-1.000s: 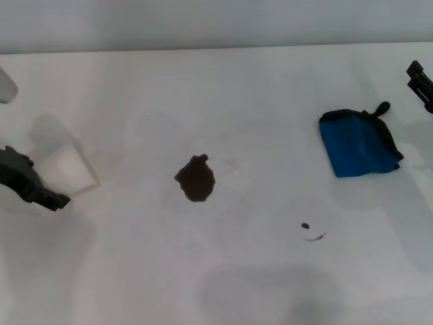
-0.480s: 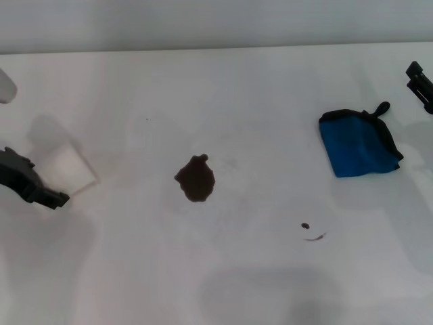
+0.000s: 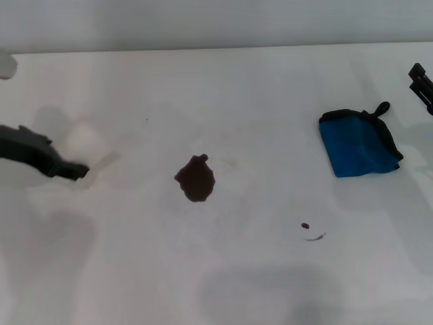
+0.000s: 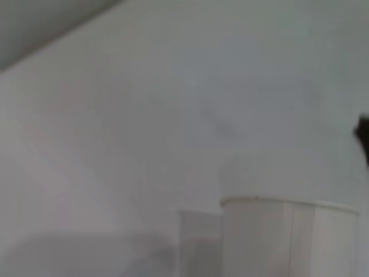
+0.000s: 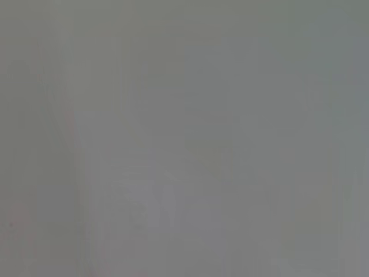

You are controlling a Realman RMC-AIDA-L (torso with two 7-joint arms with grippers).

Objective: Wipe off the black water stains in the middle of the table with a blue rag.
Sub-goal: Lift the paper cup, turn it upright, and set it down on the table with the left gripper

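Note:
The black water stains are a dark brown-black blotch in the middle of the white table, plus a tiny dot and a thin streak nearer the front right. The blue rag, folded, with black edging and a loop, lies flat at the right. My right gripper shows only partly at the right edge, just beyond the rag and apart from it. My left gripper is at the far left, holding a blurred white paper cup, which also shows in the left wrist view.
The table's far edge meets a grey wall at the back. A pale object pokes in at the far left edge. The right wrist view shows only plain grey.
My left gripper has swung right and toward the back with the paper cup, which now looks blurred. The rag, the stains and the right gripper have not moved.

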